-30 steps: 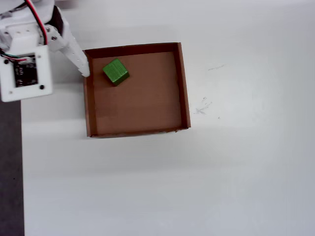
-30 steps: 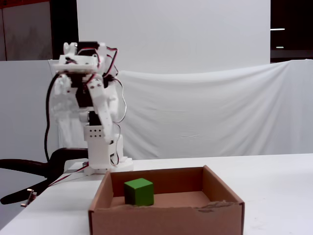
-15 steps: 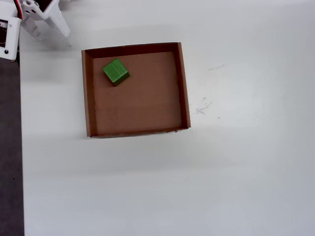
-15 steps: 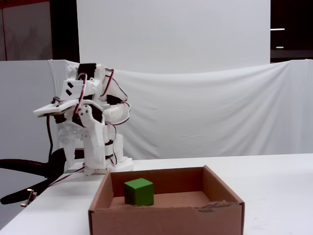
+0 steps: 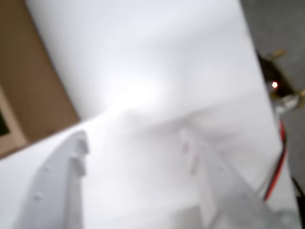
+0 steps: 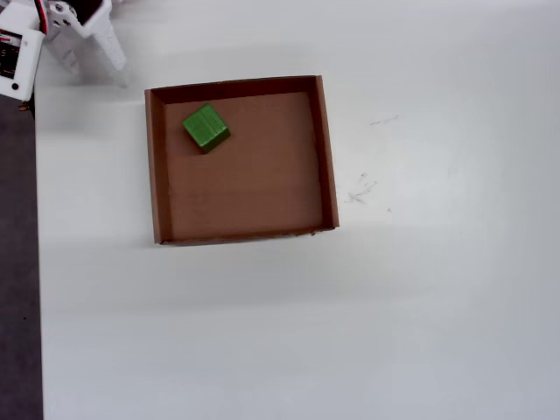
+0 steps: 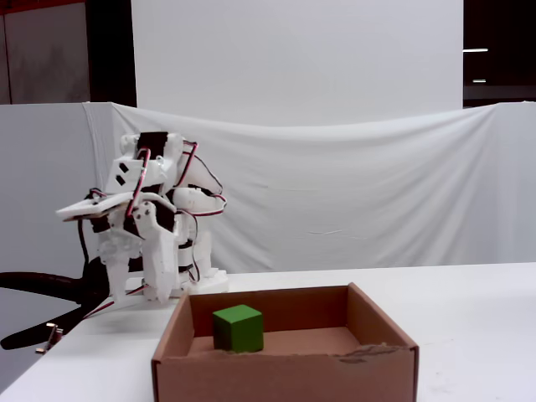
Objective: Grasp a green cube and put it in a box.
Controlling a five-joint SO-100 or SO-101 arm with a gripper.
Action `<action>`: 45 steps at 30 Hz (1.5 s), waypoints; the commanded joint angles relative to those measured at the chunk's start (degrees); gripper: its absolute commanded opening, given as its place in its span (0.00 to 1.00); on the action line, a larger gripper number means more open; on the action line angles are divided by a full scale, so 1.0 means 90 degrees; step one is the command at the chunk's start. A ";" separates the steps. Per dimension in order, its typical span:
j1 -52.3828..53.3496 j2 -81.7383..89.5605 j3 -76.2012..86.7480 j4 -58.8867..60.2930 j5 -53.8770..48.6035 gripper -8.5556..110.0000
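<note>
The green cube [image 6: 206, 128] lies inside the box [image 6: 327, 149], in its far left corner in the overhead view. In the fixed view the cube [image 7: 238, 327] rests on the floor of the box [image 7: 285, 377] towards the left. My white gripper [image 6: 94, 54] hangs beyond the box's far left corner, apart from it, fingers pointing down at the table [image 7: 136, 283]. In the blurred wrist view the gripper [image 5: 136, 143] is open and empty, with a corner of the box [image 5: 28, 95] at the left. The cube does not show there.
The white table ends at the left in the overhead view, with dark floor [image 6: 17, 262] beyond. A white cloth backdrop [image 7: 352, 193] hangs behind the arm. A black chair base [image 7: 33, 285] stands at the left. Faint marks [image 6: 359, 188] lie on the table right of the box.
</note>
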 commanded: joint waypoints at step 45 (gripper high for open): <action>-0.0059 0.0049 0.0000 -0.0010 0.0576 0.30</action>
